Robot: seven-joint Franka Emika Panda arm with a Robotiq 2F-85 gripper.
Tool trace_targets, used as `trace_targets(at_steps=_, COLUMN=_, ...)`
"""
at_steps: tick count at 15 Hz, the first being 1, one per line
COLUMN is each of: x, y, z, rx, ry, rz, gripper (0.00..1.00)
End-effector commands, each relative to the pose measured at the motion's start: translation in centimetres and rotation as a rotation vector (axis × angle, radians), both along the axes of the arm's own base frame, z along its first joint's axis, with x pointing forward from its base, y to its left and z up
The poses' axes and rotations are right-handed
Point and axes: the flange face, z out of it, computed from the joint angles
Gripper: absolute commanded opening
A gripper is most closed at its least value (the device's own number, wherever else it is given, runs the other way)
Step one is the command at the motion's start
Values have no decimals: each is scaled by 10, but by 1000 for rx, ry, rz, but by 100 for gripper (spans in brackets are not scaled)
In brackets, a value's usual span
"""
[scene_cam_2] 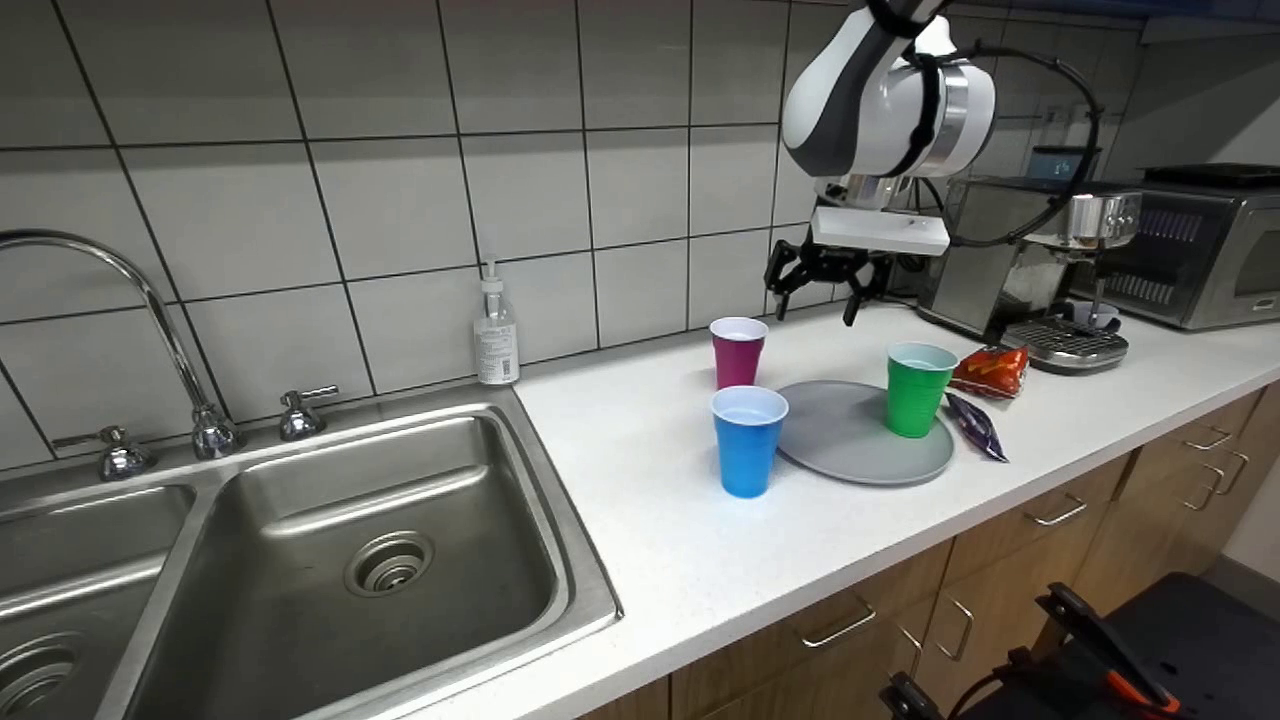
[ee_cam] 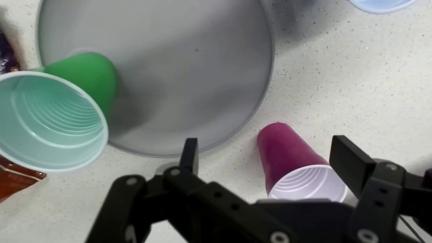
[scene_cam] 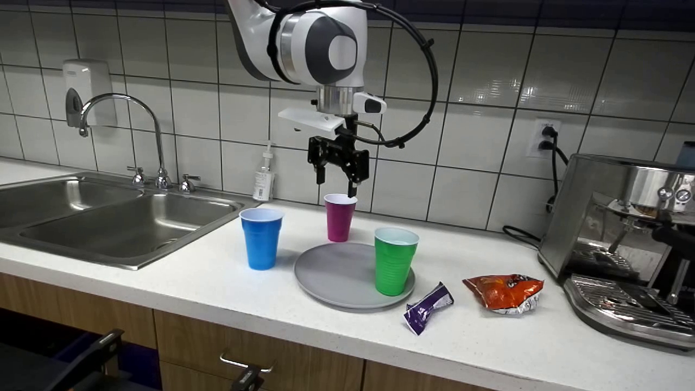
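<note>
Between the blue cup (scene_cam: 260,241) and the magenta cup (scene_cam: 339,222) a gap opens over the tabletop (scene_cam: 303,224). The green cup (scene_cam: 395,266) blocks one side of the plate (scene_cam: 331,271); the rest is reachable from above. Behind the magenta cup, the tiled wall (scene_cam: 404,182) bars passage.

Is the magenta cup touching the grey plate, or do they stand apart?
Apart. The wrist view shows a strip of countertop between the magenta cup and the grey plate.

There are three cups (scene_cam: 260,241) (scene_cam: 339,221) (scene_cam: 395,266), two packets (scene_cam: 429,307) (scene_cam: 504,292), one plate (scene_cam: 331,274) and probably one microwave (scene_cam_2: 1200,255).
</note>
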Motion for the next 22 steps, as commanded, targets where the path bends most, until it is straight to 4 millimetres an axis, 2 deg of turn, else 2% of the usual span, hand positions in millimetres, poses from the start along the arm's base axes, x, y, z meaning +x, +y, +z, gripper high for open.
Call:
trace_targets(at_steps=1, x=14, y=16, z=8, rx=6, ry=-24, rz=2, gripper=100)
trace_targets(at_steps=10, x=42, y=43, z=2, rx=-15, ry=-34, rz=30, gripper=100)
trace_targets(at_steps=22, x=83, y=63, z=-13, rx=-34, ry=-39, rz=29, gripper=100)
